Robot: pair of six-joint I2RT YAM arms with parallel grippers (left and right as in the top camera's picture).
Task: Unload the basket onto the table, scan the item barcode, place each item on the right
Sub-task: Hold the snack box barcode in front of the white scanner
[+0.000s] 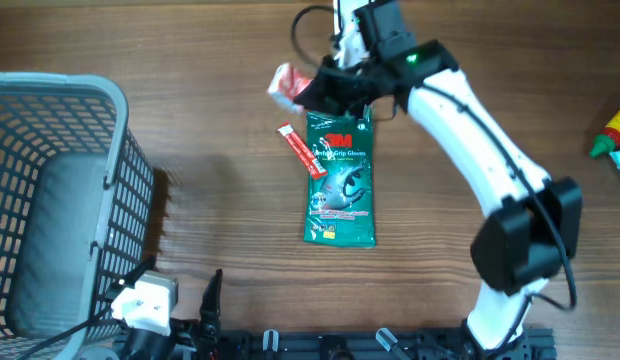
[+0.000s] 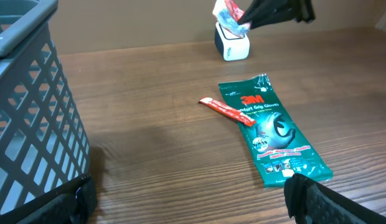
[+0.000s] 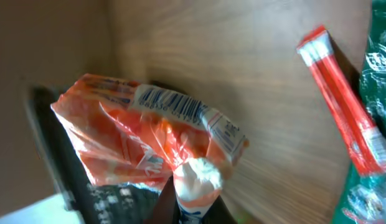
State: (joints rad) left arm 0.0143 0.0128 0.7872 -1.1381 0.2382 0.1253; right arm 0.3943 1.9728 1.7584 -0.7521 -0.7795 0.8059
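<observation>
My right pincer (image 1: pixel 310 92) is clamped shut on the orange-and-white packet (image 3: pixel 143 137), pinching it at its crumpled lower end. It holds the packet up off the counter (image 1: pixel 220 60) at the far side. In the right wrist view the packet's barcode (image 3: pixel 171 106) sits on a white strip along the upper edge, facing the camera. It is creased, but the bars are readable.

From the left wrist view the packet hangs just above a small white box (image 2: pixel 232 45) with a dark face, standing upright on the counter. I cannot tell whether the packet touches the box. In the overhead view the arm covers the box.

Nearer to me, a green glove pack (image 1: pixel 340 180) lies flat in the middle of the counter, its long side running away from me. A red stick sachet (image 1: pixel 302 150) lies slantwise at the pack's upper left corner, with one end touching or overlapping the pack's edge.

My left pincer (image 2: pixel 190 183) is raised at the near edge with its fingers spread wide and nothing between them. A grey mesh basket (image 1: pixel 60 85) stands just to its left. A yellow bottle (image 1: pixel 615 125) with a red and green tip lies at the far right edge, right beside a light-blue packet
</observation>
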